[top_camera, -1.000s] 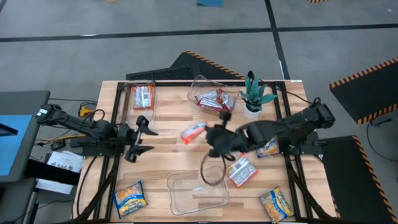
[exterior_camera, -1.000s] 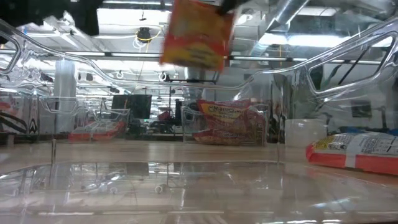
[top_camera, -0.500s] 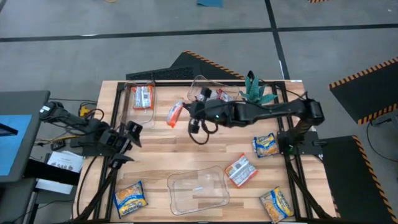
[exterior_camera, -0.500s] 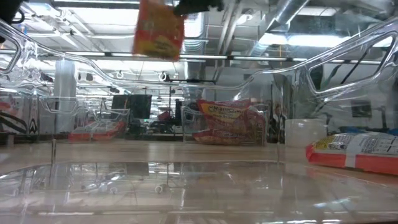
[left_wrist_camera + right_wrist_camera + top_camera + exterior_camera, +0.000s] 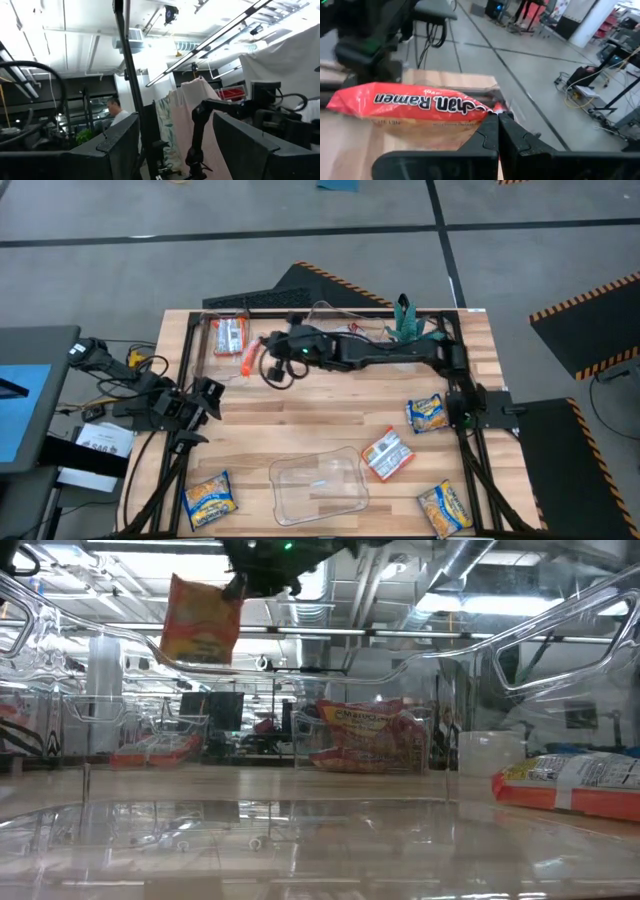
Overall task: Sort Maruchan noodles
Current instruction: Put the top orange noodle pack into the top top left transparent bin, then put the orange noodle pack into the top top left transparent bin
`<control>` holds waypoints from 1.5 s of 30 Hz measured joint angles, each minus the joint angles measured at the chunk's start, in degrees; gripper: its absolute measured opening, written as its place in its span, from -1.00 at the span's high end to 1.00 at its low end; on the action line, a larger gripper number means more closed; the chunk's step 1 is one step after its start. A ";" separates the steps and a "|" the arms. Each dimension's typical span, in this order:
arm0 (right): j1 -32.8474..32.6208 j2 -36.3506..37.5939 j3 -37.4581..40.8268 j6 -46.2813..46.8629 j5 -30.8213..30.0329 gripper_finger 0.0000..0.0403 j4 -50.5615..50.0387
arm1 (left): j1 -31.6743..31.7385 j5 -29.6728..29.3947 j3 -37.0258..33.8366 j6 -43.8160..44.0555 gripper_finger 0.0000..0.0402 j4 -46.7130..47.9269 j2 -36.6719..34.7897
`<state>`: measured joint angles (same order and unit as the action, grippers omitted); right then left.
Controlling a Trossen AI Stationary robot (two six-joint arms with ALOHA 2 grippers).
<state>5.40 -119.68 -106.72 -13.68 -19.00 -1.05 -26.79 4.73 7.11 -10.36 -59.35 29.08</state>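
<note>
The right gripper, reaching far across the table toward 10 o'clock, is clamped on the edge of an orange noodle packet and carries it in the air beside the clear bin at 11 o'clock, where a red-and-white packet already lies. The left gripper waits at 9 o'clock near the table's edge, fingers apart and empty.

Done well, the step calls for bringing the packet fully over the bin that suits its colour before letting go, low enough that the light wrapper drops flat rather than sliding off the rim. Whether the 11 o'clock bin is the intended one cannot be told.

The wrist camera reads "Ramen" on the held packet, preceded by letters that look like the end of "Maruchan". In the low view, "Maruchan" shows on red packets stacked in the 12 o'clock bin. Yellow packets lie loose at 3, 5 and 7 o'clock, another red-and-white one near 5.
</note>
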 joint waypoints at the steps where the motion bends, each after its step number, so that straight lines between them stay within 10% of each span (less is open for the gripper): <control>1: 0.37 -1.45 -1.91 0.05 0.02 0.92 0.22 | -0.22 0.00 0.00 0.28 -0.19 -0.17 0.00; 22: 3.92 -25.95 -24.67 9.24 7.73 0.72 2.54 | -0.67 -4.75 0.00 0.95 -0.19 2.08 0.04; 34: 3.92 -22.91 -24.80 9.33 9.57 -0.15 -0.33 | -0.67 -8.19 0.00 0.05 -0.19 3.34 0.04; 45: 3.92 -15.36 -24.87 2.67 8.43 -0.26 -19.29 | -0.67 -8.19 0.00 0.33 -0.19 4.33 0.04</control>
<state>9.32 -135.04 -131.59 -11.01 -10.57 -20.34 -27.46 -3.46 7.11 -10.03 -55.02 29.12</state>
